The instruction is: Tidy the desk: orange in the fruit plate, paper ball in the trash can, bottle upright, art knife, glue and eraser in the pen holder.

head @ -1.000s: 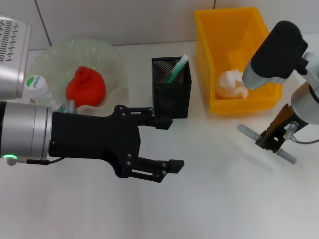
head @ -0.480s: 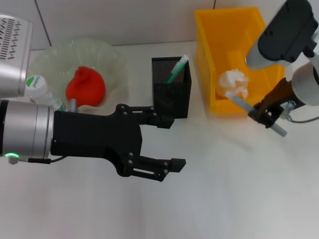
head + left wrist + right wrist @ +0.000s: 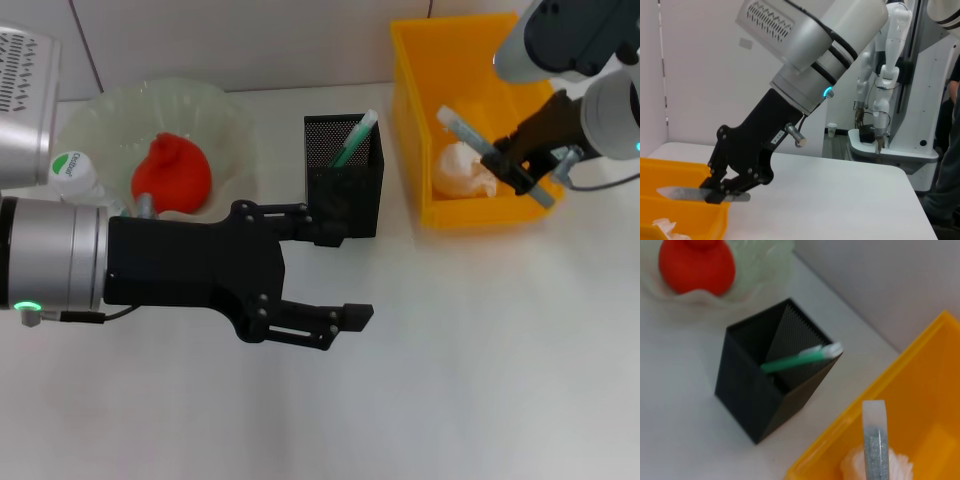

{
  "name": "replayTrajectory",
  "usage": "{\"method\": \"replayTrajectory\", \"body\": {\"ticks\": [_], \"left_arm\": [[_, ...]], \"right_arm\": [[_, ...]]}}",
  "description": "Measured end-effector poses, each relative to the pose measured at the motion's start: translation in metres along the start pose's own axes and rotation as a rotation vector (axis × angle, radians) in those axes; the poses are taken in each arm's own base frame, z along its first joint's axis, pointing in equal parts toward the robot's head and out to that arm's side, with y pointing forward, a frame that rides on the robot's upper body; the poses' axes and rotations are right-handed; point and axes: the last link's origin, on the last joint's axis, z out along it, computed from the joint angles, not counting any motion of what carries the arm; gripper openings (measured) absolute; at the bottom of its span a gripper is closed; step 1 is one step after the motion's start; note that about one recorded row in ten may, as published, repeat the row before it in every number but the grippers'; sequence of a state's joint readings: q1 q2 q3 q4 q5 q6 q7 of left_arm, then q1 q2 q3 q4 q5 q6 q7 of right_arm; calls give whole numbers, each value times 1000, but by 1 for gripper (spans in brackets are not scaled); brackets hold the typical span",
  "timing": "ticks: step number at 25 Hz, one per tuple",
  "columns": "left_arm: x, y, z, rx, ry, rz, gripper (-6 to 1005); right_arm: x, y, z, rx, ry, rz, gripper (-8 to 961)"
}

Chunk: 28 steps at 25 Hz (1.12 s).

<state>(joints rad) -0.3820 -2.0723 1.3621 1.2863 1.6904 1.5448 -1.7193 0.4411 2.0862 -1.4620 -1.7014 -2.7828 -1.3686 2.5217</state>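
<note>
My right gripper (image 3: 520, 162) is shut on the art knife (image 3: 462, 130), a grey translucent strip, and holds it in the air above the yellow trash can (image 3: 415, 120). The paper ball (image 3: 462, 172) lies inside that can. The left wrist view shows the same right gripper (image 3: 722, 190) with the knife (image 3: 672, 192) over the can's rim (image 3: 687, 210). My left gripper (image 3: 345, 277) hovers open and empty in front of the black mesh pen holder (image 3: 345, 200), which holds a green stick (image 3: 352, 140). The orange (image 3: 170, 172) rests in the fruit plate (image 3: 215, 110). The bottle (image 3: 72, 172) stands beside the plate. No eraser is in view.
The right wrist view looks down on the pen holder (image 3: 765, 390), the knife blade (image 3: 874, 440) and the can's edge (image 3: 880, 395). White wall runs behind the desk. Bare desk surface lies in front of the can and right of my left gripper.
My right gripper lifted the art knife off the desk and carried it back and up over the yellow can. The left arm barely moved.
</note>
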Motion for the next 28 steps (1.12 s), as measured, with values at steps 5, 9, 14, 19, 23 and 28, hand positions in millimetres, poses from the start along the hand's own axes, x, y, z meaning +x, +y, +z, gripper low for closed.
{"method": "replayTrajectory", "body": {"ticks": [5,9,14,19,23,28], "left_arm": [[-1,-2,0,6,2,-1,846],[-1,-5,0,14,3,0,846],[-3,-5,0,14,4,-5,845],[-3,-6,1,15,4,-6,845],[-3,-6,1,14,4,-6,845],[-4,-5,1,12,3,-10,845]], "right_arm": [[-7,-6,-2,48,-75,0,132],[-12,-6,-3,51,-147,8,132],[-16,-6,-9,45,-276,-1,131],[-16,-5,-11,49,-366,-10,131],[-12,-1,-15,25,-455,-10,131],[-3,5,-21,5,-553,-34,131]]}}
